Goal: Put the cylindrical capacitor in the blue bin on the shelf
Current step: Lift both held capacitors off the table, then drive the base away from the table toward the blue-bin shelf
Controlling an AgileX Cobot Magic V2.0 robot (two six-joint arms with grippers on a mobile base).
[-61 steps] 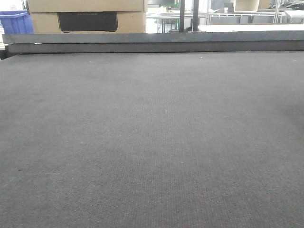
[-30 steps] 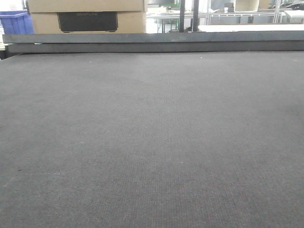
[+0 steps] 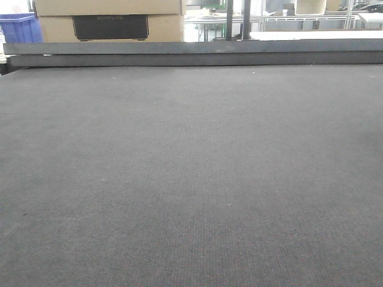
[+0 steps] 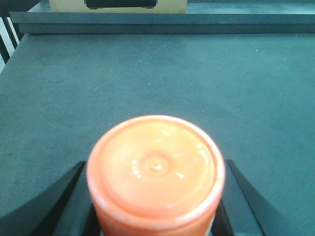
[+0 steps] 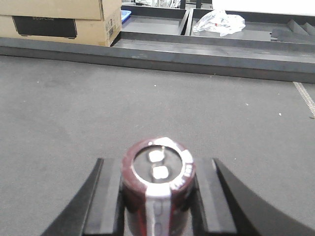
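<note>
the front view matches the one half a second ago: the same grey table [image 3: 191, 179], a box [image 3: 108, 21] behind its far edge and a blue crate [image 3: 18, 28] past its far left corner. the right gripper [image 5: 158, 199] is clamped on the capacitor [image 5: 157, 172], which stands upright with its terminals up, above the table's near part. the left gripper [image 4: 155, 206] grips an orange cylinder [image 4: 156, 167]. whether either touches the table, i cannot tell.
</note>
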